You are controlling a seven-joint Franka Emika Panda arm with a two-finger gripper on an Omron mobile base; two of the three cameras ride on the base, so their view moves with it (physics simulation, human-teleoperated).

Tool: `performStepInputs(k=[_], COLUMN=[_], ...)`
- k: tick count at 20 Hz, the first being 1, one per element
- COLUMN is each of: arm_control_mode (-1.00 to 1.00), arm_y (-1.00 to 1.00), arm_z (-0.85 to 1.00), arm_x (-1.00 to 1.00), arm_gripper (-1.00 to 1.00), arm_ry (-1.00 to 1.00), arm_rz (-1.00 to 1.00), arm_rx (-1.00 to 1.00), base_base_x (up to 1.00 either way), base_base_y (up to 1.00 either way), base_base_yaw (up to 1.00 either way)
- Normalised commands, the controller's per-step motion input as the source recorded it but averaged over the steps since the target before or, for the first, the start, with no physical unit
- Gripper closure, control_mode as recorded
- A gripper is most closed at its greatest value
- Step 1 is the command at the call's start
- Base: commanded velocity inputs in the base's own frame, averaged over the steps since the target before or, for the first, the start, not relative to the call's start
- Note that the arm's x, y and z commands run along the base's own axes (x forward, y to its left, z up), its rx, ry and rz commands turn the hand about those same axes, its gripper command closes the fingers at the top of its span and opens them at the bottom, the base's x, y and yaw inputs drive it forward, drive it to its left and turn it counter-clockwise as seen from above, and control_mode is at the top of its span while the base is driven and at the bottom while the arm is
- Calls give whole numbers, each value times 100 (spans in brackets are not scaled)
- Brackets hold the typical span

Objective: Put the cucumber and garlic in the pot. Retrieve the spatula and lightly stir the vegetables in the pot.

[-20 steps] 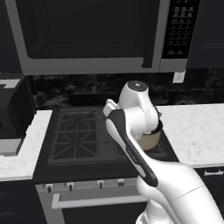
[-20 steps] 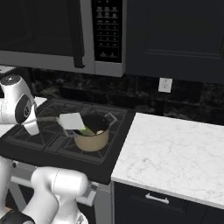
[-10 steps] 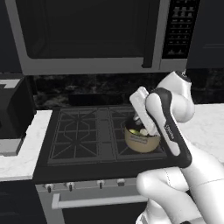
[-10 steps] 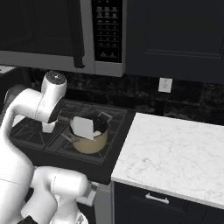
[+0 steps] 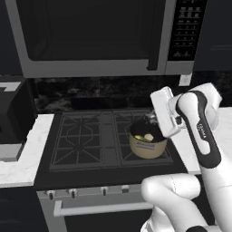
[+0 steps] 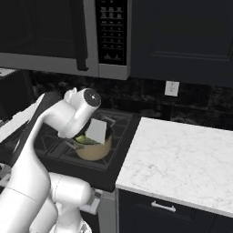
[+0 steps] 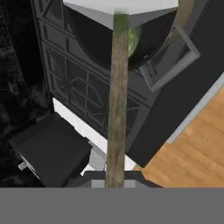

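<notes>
Pot sits on the stove's right front burner, w/ the cucumber and what looks like the garlic inside, though that pale lump is small and hard to be sure of. Claw is clamped shut on the spatula's wooden handle, blade over the pot's rim, tilted. White marble desk lies just right of the stove.

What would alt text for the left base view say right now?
The white arm reaches over the cream pot on the stove's right front burner. Green vegetable pieces lie inside the pot; a microwave hangs overhead.
</notes>
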Motion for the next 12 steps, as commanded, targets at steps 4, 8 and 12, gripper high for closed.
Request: performStepInputs(k=[4, 8, 12], arm_control_mode=[-100, -100, -100], arm_y=[1, 0, -14], arm_z=[79, 63, -6], arm_x=[-19, -13, 1], arm_gripper=[100, 100, 100], arm_ry=[-23, -5, 13], arm_rz=[0, 0, -1], arm_rx=[18, 29, 37], base_base_x=[0, 0, 0], base_base_y=[0, 0, 0], base_base_yaw=[0, 0, 0])
